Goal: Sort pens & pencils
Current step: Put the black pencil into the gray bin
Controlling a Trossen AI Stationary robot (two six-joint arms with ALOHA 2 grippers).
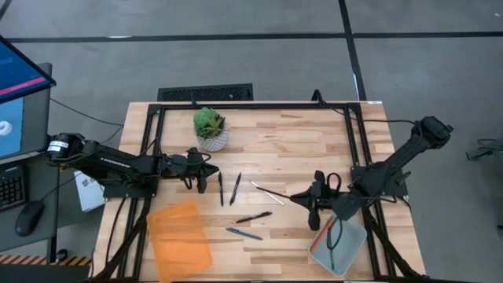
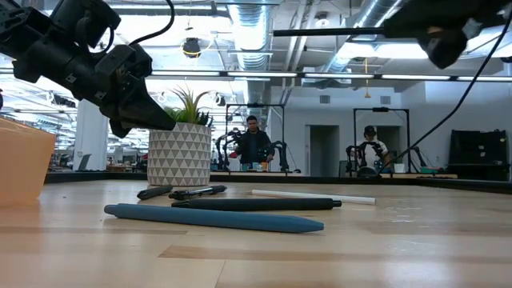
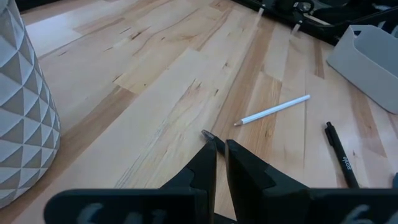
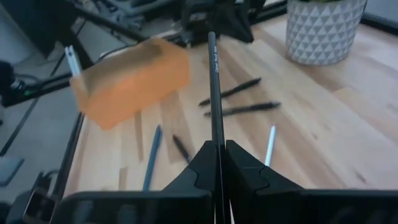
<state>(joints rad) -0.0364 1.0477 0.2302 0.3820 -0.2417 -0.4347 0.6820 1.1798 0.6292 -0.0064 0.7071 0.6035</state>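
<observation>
The right claw [image 4: 217, 149] is clamped on a slim black pen [image 4: 214, 87] above the wooden worktop [image 1: 291, 141] beside the clear grey plastic bin [image 1: 346, 244] — the pen's long axis runs straight out from the fingers toward the left claw. Other black pens [image 1: 228, 189], a blue pen [image 1: 244, 233] and a thin white pencil [image 1: 267, 191] lie flat between that grey bin and the left claw [image 1: 202, 182], which hangs narrowed, nothing in it — near the white patterned plant pot [image 1: 212, 140].

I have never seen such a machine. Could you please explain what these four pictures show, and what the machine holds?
It is a robot with two dark arms at a wooden table. One picture looks down from above, one looks level across the table, and two come from cameras on the arms' wrists. On the table lie black pens, a blue pen, a white pencil, a potted plant, an orange bin and a grey bin. The right claw is shut on a thin dark stick, probably a pen. The left claw is shut and seems empty, near the plant.
</observation>
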